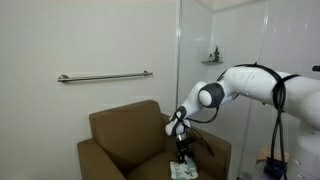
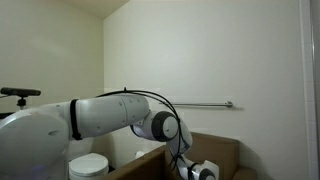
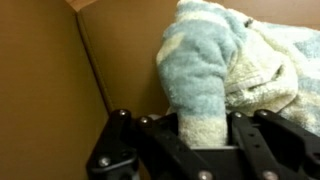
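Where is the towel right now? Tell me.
In the wrist view the towel is pinched in the gripper; in an exterior view it is low over the seat of the brown armchair.

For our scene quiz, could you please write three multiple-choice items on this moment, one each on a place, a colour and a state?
1. Where is the gripper?
A. low over the seat of the armchair
B. in a sink
C. on a desk

2. What colour is the towel?
A. red
B. pale blue and cream
C. black

3. How do the jaws stand?
A. wide open and empty
B. shut on the towel
C. out of view

Answers:
1 A, an exterior view shows the arm reaching down to the seat.
2 B, the wrist view shows the fluffy cloth close up.
3 B, a fold of the towel sits pinched between the fingers.
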Available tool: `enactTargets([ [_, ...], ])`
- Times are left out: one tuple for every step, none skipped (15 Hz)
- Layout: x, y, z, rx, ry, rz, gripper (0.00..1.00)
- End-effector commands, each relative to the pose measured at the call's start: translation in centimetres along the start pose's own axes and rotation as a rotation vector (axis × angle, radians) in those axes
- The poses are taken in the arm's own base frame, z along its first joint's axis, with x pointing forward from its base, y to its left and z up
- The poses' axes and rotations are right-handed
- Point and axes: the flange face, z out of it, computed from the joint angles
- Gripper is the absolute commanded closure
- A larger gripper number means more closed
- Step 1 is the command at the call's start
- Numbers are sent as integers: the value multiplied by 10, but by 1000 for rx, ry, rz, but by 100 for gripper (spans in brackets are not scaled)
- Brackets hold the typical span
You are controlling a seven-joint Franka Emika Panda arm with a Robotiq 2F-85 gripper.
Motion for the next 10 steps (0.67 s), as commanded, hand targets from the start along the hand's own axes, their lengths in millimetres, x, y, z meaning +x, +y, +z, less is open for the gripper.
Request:
enactTargets([
  [-16, -57, -47, 130, 44, -49, 95],
  [-16, -57, -48, 129, 47, -44, 96],
  [-16, -53, -51, 132, 47, -21, 82],
  [-1, -3, 1, -3, -1, -4, 95],
  [0, -2, 1, -3, 0, -3, 89],
  [0, -2, 1, -4, 0, -3, 83],
  [0, -2, 1, -4, 1, -3, 81],
  [0, -2, 1, -4, 1, -3, 81],
  [0, -2, 1, -4, 1, -3, 81],
  [0, -2, 1, -4, 1, -3, 81],
])
